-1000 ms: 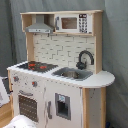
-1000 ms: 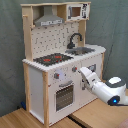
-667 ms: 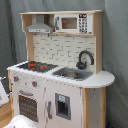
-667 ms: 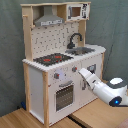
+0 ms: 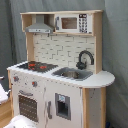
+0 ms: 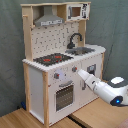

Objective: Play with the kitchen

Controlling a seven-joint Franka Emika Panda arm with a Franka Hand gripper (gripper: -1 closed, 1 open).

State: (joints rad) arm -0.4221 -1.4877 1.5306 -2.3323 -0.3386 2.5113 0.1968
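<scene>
The kitchen (image 5: 60,95) (image 6: 47,100) is a tall white and pale-wood toy unit, seen in both exterior views. It has a black-red hob (image 6: 52,59), a grey hood (image 6: 48,20), a black faucet (image 6: 75,40) over the sink (image 6: 82,50), a small microwave (image 6: 75,11) and a windowed oven door (image 6: 65,95). In the second exterior view my white arm comes in from the lower right. Its gripper (image 6: 80,73) is at the front panel, just right of a knob (image 6: 74,69) and above the oven door. Contact cannot be made out.
A grey curtain (image 6: 112,25) hangs behind the kitchen. The unit stands on a pale wooden surface (image 6: 30,117) with a seam in front. A white rounded shape (image 5: 20,122) lies at the bottom left of the first exterior view.
In the second exterior view the gripper has turned, and the arm has edged slightly right, away from the kitchen's front panel. The kitchen itself has not moved.
</scene>
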